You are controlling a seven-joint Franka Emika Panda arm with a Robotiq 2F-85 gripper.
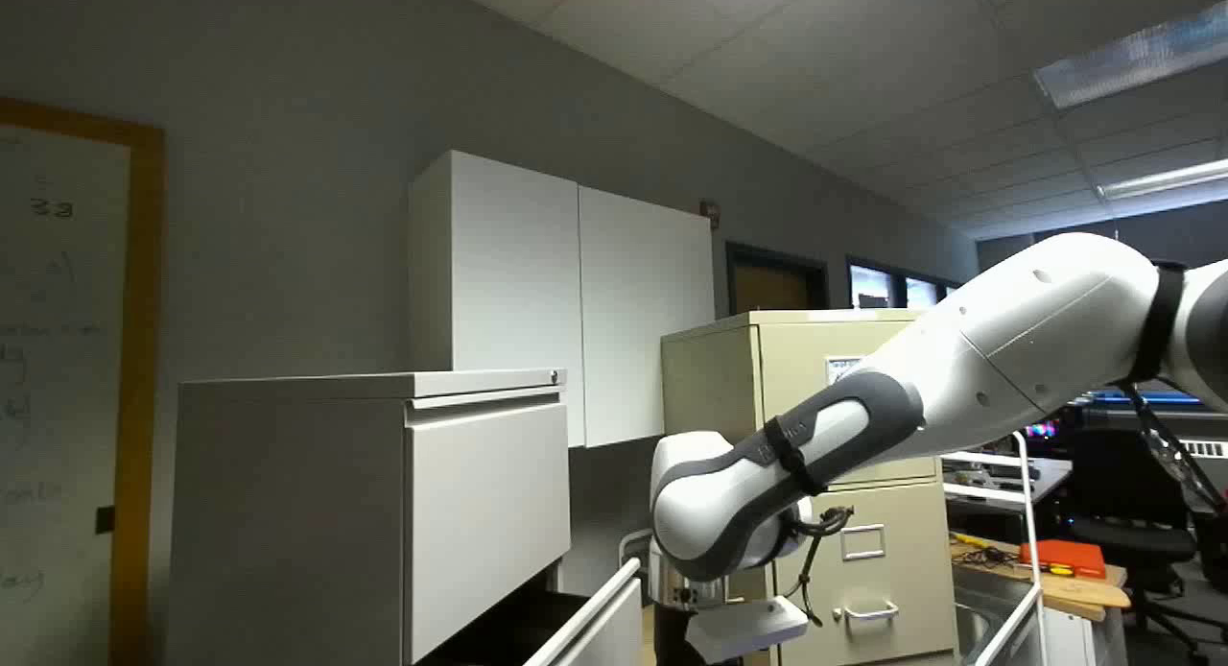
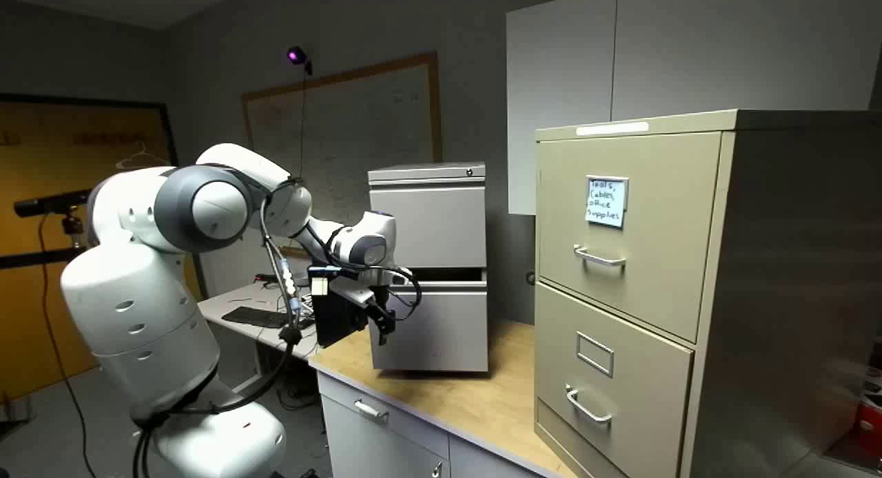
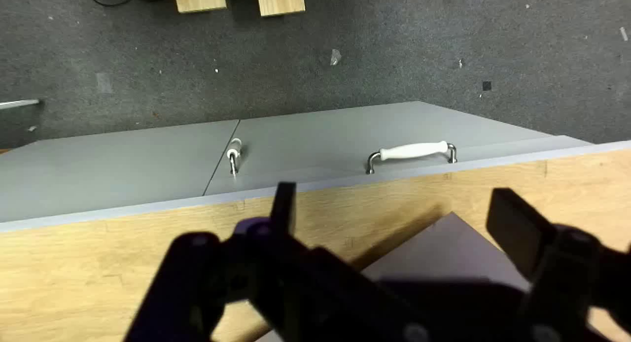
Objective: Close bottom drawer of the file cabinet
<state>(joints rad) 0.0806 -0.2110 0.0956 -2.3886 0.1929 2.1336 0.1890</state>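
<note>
The grey file cabinet (image 1: 288,512) stands on a wooden counter, also in an exterior view (image 2: 427,223). Its top drawer (image 1: 489,522) is shut. Its bottom drawer (image 1: 609,632) is pulled out, with a dark gap above it; its front also shows in an exterior view (image 2: 448,333). My gripper (image 2: 381,330) points down in front of the left part of that drawer front; I cannot tell whether it touches. In the wrist view the gripper (image 3: 394,204) is open, fingers wide apart with nothing held. A pale grey corner (image 3: 438,248), apparently the drawer, shows below and between the fingers.
A beige file cabinet (image 2: 620,306) with shut drawers stands beside the grey one, also in an exterior view (image 1: 863,570). The wooden counter (image 2: 468,395) has grey doors and a white-handled drawer (image 3: 414,150) below its edge. White wall cupboards (image 1: 518,282) hang behind.
</note>
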